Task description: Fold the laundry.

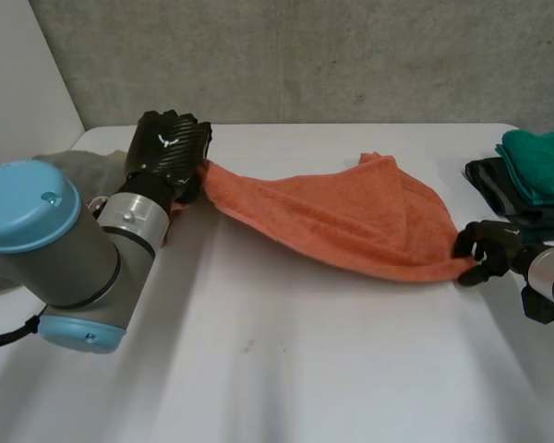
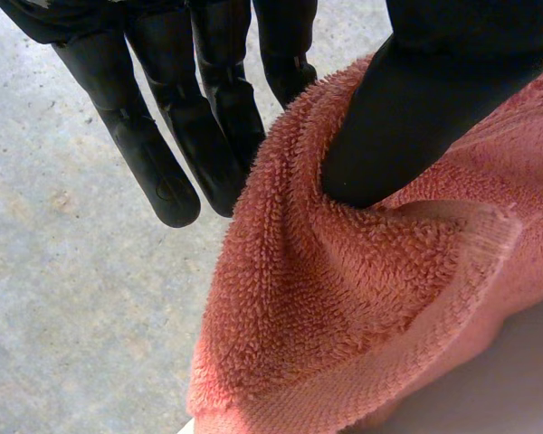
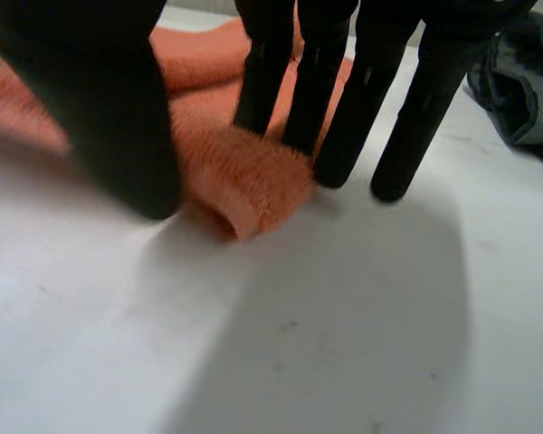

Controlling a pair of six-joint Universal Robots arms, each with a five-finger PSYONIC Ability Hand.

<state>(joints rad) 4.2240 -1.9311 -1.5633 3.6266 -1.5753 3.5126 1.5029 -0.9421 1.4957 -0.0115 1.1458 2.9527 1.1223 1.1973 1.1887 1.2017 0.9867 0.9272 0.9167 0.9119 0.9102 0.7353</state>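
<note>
An orange towel (image 1: 351, 217) is stretched across the table between my two hands. My left hand (image 1: 171, 148) holds its left corner up off the table. In the left wrist view the thumb (image 2: 425, 108) presses the towel (image 2: 344, 316) against the fingers (image 2: 172, 154). My right hand (image 1: 487, 251) stands at the towel's right corner, which lies on the table. In the right wrist view that corner (image 3: 249, 181) sits between the thumb (image 3: 118, 127) and the nearly straight fingers (image 3: 344, 117), whose tips are down at the table.
A stack of folded teal and dark cloths (image 1: 535, 171) lies at the back right, close to my right hand, and also appears as dark cloth (image 3: 525, 90) beside the fingers. A grey cloth (image 1: 78, 166) lies at the left under my left arm.
</note>
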